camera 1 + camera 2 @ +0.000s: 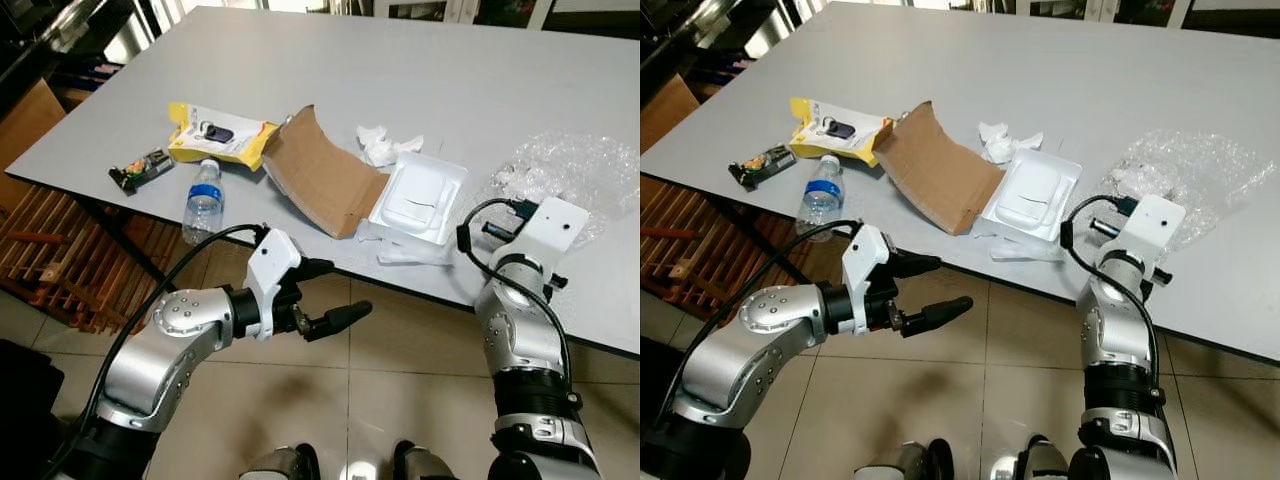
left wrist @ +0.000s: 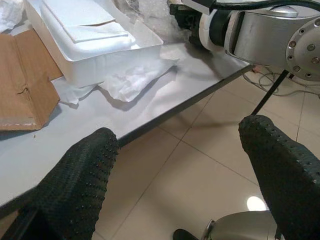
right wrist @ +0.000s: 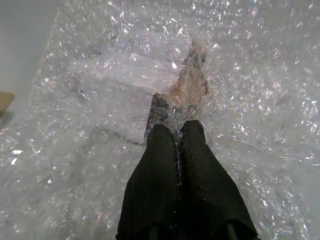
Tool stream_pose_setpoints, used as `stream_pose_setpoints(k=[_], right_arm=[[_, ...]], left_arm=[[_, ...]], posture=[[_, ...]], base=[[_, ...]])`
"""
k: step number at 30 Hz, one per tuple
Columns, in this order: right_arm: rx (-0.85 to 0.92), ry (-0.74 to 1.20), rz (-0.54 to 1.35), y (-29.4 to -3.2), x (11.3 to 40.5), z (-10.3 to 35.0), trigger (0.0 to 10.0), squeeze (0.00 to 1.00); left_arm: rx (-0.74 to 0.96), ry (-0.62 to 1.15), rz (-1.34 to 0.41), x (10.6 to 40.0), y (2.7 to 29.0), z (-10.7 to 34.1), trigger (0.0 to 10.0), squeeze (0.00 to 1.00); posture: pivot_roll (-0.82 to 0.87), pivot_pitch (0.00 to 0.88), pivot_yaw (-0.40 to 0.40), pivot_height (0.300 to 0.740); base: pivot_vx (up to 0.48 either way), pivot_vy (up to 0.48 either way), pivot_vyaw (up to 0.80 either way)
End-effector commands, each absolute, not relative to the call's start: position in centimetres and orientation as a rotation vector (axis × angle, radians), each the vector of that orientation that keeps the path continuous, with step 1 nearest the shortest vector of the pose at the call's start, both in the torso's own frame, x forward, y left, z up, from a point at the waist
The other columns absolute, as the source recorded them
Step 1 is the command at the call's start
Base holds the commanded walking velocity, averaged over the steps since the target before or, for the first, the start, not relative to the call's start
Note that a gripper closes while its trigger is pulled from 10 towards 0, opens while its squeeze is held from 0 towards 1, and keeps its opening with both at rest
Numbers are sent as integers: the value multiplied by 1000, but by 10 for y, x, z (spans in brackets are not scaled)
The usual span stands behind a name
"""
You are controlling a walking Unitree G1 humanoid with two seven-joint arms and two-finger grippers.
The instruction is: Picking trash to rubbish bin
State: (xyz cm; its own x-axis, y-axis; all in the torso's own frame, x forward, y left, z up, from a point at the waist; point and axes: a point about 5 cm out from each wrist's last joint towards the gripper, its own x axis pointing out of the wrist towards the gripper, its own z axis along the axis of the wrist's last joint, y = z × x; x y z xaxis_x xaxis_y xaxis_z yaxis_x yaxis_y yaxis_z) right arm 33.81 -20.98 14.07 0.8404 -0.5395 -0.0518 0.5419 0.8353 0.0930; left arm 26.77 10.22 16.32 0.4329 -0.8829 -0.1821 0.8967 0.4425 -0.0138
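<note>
1. The right hand (image 3: 177, 131) rests on the bubble wrap (image 1: 575, 170) at the right end of the bench (image 1: 420, 70), its two black fingers pressed together with a fold of the clear sheet pinched at their tips.
2. The bubble wrap lies crumpled on the bench top, near the front edge, with the right arm rising to it from below the edge.
3. The left hand (image 1: 322, 295) hangs in the air in front of the bench, just past its front edge and over the tiled floor (image 1: 400, 350); its fingers are spread wide and hold nothing.
4. Just beyond the left hand on the bench lies a white foam tray (image 1: 420, 195), with a crumpled white paper (image 2: 135, 80) tucked beside and partly under it at the bench edge.
5. A bent piece of brown cardboard (image 1: 320, 175) touches the tray's left side.
6. A crumpled white tissue (image 1: 380, 145) lies just behind the tray.
7. Further left are a yellow package (image 1: 220, 135), a dark snack bar wrapper (image 1: 142, 167) and a clear plastic bottle (image 1: 203, 200) lying at the front edge.
</note>
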Motion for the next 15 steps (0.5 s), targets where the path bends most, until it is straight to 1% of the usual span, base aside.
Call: stream_pose_setpoints(k=[1,5,15], right_arm=[[71,-30,-552,-205,337,149,0,0],[-18,-117,-529,-201,335,164,0,0],[-138,-187,-496,-196,325,171,0,0]], left_arm=[[102,159,-1112,269,102,166,10000,0],[96,149,-1107,270,100,166,10000,0],[77,122,-1083,273,96,167,10000,0]], posture=[[71,159,135,740],[61,154,125,740],[51,144,100,740]], base=[[0,0,0],[0,0,0],[0,0,0]])
